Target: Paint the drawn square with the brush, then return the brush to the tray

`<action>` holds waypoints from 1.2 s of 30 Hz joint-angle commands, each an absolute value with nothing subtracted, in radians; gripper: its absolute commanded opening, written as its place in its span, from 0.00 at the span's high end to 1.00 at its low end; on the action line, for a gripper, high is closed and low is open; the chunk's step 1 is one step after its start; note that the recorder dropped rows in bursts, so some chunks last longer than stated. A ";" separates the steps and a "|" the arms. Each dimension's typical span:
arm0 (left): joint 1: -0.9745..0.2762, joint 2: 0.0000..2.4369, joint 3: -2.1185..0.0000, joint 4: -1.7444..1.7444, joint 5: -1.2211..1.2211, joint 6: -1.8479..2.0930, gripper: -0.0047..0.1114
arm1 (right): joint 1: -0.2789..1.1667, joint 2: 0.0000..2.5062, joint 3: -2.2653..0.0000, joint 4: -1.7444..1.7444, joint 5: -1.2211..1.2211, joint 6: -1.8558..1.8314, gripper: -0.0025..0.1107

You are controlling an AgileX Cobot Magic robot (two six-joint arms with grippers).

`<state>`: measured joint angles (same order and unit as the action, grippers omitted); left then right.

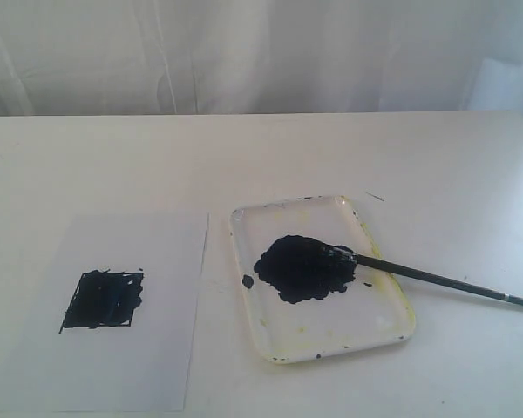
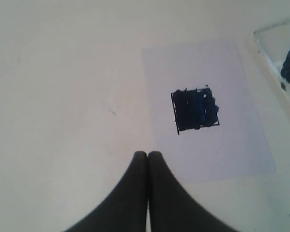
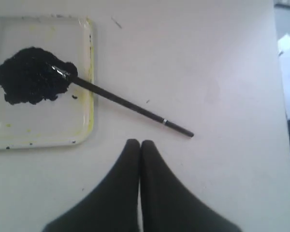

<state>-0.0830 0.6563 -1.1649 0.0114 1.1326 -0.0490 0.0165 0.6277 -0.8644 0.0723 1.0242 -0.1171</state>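
Note:
The drawn square (image 1: 104, 299) on the white paper (image 1: 113, 366) is daubed blue-black all over; the left wrist view shows the same square (image 2: 195, 109). The brush (image 1: 436, 279) lies with its bristles in the paint blob (image 1: 303, 268) of the tray (image 1: 331, 335) and its handle sticking out over the tray's right rim onto the table. In the right wrist view the brush (image 3: 130, 105) lies free, a little ahead of my right gripper (image 3: 139, 142), which is shut on nothing. My left gripper (image 2: 147, 153) is shut and empty, above the table near the paper's edge. Neither gripper shows in the exterior view.
A white curtain (image 1: 244, 52) hangs behind the table's far edge. A small paint spot (image 1: 247, 281) sits in the tray left of the blob. The right wrist view shows the table's right edge (image 3: 279, 96) with something white beyond it.

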 commanded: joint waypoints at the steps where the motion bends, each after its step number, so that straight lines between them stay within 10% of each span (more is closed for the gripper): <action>1: -0.081 0.461 -1.127 0.000 1.221 -0.052 0.96 | 0.009 0.427 -0.838 0.074 1.032 -0.119 0.98; 19: -0.081 0.000 -0.819 0.103 1.071 -0.160 0.96 | 0.011 0.000 -0.801 0.019 1.084 -0.127 0.98; 36: -0.081 0.000 -0.032 0.121 0.056 -0.240 0.96 | 0.011 0.000 -0.150 0.020 0.169 -0.112 0.98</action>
<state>-0.0830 0.0054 -0.1005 0.1200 0.1326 -0.2280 0.0165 0.0055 -0.2012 0.0060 0.2476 -0.1210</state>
